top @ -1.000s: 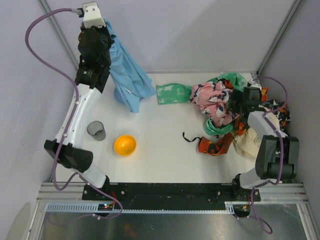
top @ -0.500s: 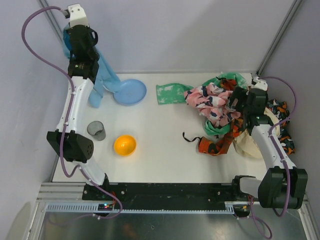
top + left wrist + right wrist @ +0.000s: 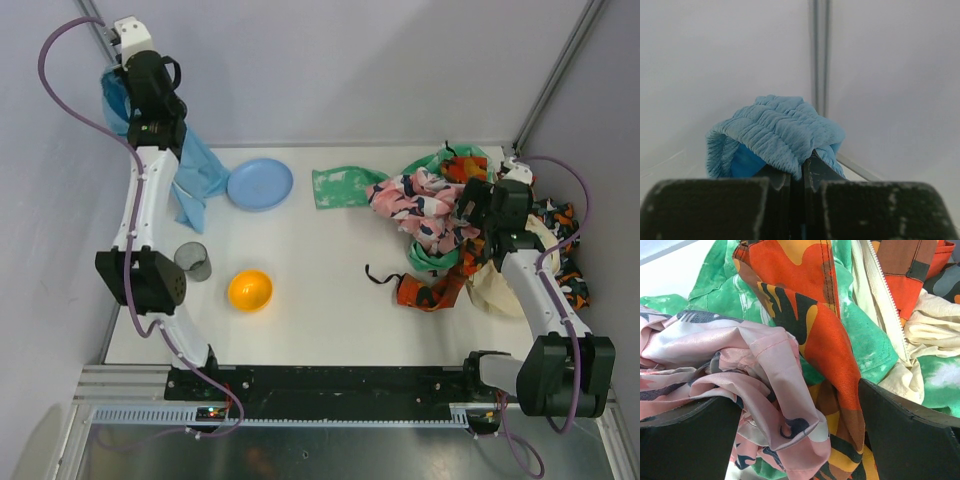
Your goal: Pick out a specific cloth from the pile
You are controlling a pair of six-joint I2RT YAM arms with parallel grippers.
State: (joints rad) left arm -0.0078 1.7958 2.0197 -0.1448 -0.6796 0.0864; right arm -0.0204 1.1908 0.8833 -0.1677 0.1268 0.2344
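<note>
Dangling lengthwise downward, the cloth [image 3: 192,175] in clamped left end effector [image 3: 797,175]; right end effector [image 3: 800,425] agape.

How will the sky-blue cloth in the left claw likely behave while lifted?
Probably floppy: the cloth hangs limp below the shut left claw. Likely light: a small pinched fold holds it up. Its ribbed texture may resist slipping.
</note>
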